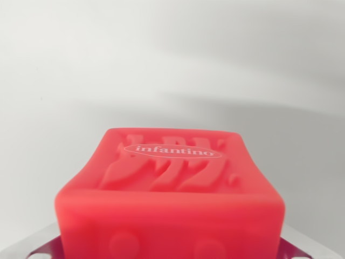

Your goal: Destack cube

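A red soft cube (171,183) fills the lower middle of the wrist view, very close to the camera. Its upper face carries raised relief and a white oval "infantino" label. My gripper (172,252) sits at the bottom edge. Only grey slivers of its fingers (24,245) show at the lower corners, pressed against the cube's two sides, with magenta tints beside them. The cube's side walls bow inward as if squeezed, so the gripper looks shut on it. Whatever lies under the cube is hidden.
A plain white surface (161,65) stretches behind and around the cube, with soft grey shadows crossing it at the right. No other object shows in this view.
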